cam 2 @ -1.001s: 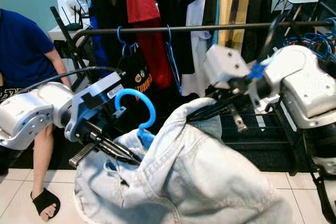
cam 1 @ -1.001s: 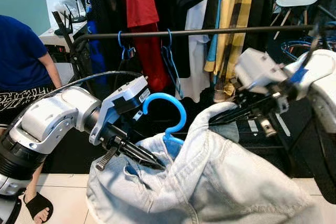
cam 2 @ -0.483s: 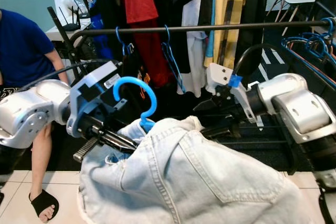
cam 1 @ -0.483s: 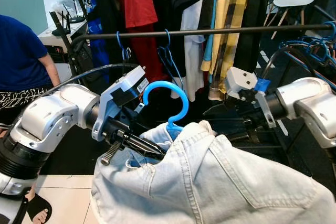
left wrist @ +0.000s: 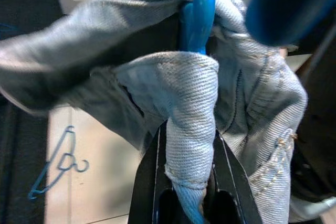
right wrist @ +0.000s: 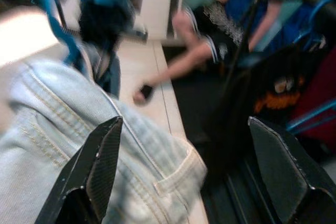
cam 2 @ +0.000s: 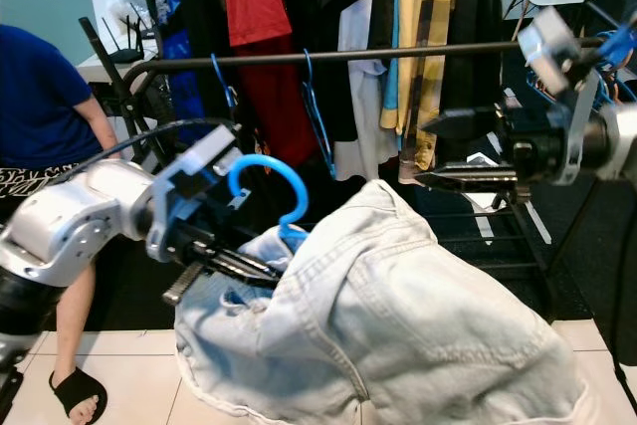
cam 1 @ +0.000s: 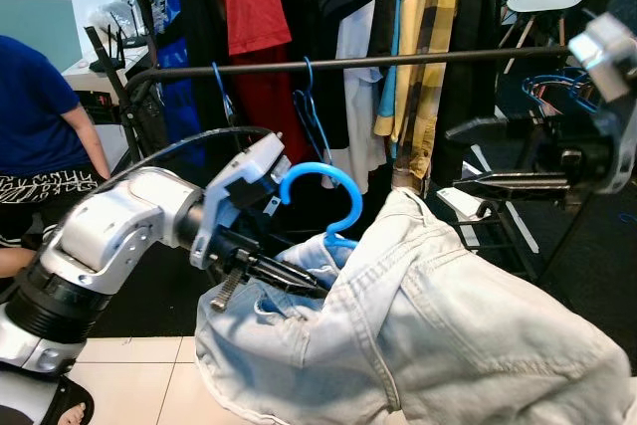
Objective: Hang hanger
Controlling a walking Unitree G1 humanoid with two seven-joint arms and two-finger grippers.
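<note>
Left wrist view: our left gripper (left wrist: 190, 182) is clenching pale denim shorts (cam 1: 438, 325) on a blue plastic hanger (cam 1: 333, 196).
We are advising raising the hook squarely over the black rail (cam 1: 398, 60); our right gripper (cam 2: 433, 151) is hovering released.

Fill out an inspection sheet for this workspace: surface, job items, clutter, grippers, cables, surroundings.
Surface: pale tiled floor.
Job items: blue hanger inside denim shorts, hook below the black rail.
Clutter: spare blue hanger on the floor.
Grippers: left gripper shut on shorts fabric; right gripper open, off the shorts.
Cables: black cable arcing over the left arm.
Surroundings: hung clothes; seated person on the left.
</note>
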